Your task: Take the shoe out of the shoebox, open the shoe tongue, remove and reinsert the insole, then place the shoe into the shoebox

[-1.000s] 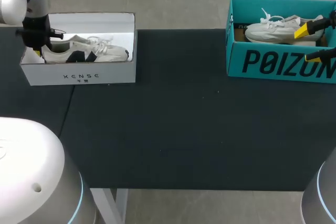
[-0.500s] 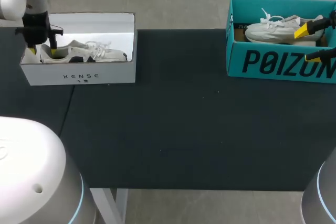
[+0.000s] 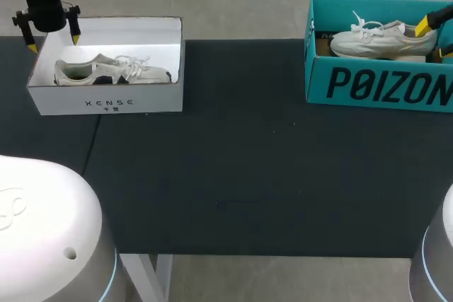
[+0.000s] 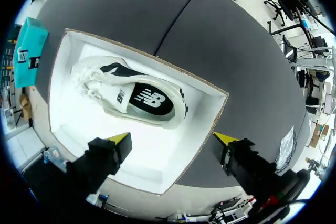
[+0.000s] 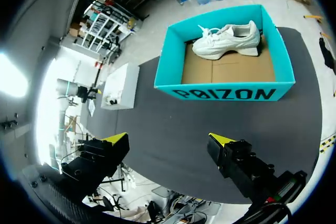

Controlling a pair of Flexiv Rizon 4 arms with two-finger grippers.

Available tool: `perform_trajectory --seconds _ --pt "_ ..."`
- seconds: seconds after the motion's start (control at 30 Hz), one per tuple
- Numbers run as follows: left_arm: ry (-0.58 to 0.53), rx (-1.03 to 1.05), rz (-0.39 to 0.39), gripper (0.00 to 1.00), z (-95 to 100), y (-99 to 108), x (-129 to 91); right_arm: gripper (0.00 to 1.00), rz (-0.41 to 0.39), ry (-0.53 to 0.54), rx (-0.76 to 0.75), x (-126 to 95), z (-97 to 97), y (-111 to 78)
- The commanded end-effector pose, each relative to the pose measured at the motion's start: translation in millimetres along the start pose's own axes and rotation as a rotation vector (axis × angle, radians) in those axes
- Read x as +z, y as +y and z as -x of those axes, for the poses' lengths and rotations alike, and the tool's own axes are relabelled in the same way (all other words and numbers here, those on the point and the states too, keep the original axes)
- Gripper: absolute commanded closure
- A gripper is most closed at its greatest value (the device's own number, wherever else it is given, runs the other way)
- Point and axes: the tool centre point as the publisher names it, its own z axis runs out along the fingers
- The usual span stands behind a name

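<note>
With the left hand point(image 3: 53, 42) and right hand point(image 5: 169, 140) both held open, a black-trimmed shoe point(image 3: 106, 72) is seen in the white shoebox point(image 3: 106, 104) at upper left and a pale shoe point(image 3: 379, 39) in the teal shoebox point(image 3: 375, 86) at upper right; each is judged light and soft-sided, best gripped at the heel collar.

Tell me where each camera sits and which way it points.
Head view: fixed above and behind the robot, looking down on the table; the left gripper and right gripper show at the far corners.
Left wrist view: above the white shoebox, looking down at the black-and-white shoe; its own open, yellow-tipped fingers show.
Right wrist view: high off the table, facing the teal shoebox and the white shoe; its own open fingers show.
Shared: all three views show both shoeboxes.
</note>
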Motion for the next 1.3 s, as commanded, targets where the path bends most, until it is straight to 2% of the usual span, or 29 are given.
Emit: perform_trajectory --seconds 0.03,0.27,0.47,0.5,0.6,0.7,0.77,0.87,1.0,1.13,1.3 --pt "-0.019 0.02 0.019 0.0 -7.0 -10.3 -19.9 0.0 -0.019 -0.141 0.002 -2.8 -3.1 29.5" --pt "0.014 -0.036 0.053 0.0 -8.9 -15.1 -38.4 0.0 -0.019 -0.141 0.002 -2.8 -3.1 29.5" --pt "0.045 -0.246 0.126 0.0 -13.3 -16.6 -41.8 0.0 -0.019 -0.141 0.002 -2.8 -3.1 29.5" --pt "0.048 -0.26 0.126 0.0 -13.6 -16.7 -41.8 0.0 -0.033 -0.175 -0.003 4.3 4.2 36.6" --pt "0.039 -0.28 0.123 0.0 -14.5 -16.2 -41.3 0.0 -0.007 -0.256 -0.043 23.0 21.0 68.3" --pt "0.031 -0.276 0.108 0.0 -16.3 -16.2 -41.8 0.0 -0.007 -0.289 -0.031 38.0 38.4 100.7" --pt "0.03 -0.276 0.108 0.0 -18.2 -18.6 -44.1 0.0 0.007 -0.212 0.032 42.6 49.8 119.1" --pt "0.028 -0.287 0.104 0.0 -22.2 -22.8 -45.2 0.0 0.014 -0.264 0.036 47.4 66.6 143.2" --pt "0.043 -0.312 0.078 0.0 -28.4 -27.3 -39.9 0.0 -0.007 -0.339 0.022 55.9 85.4 167.8" --pt "0.059 -0.324 0.061 0.0 -31.9 -29.8 -33.7 0.0 -0.036 -0.461 -0.029 64.8 99.3 190.5" --pt "0.072 -0.331 0.046 0.0 -32.6 -32.7 -30.3 0.0 -0.054 -0.535 0.002 75.7 122.1 214.1"
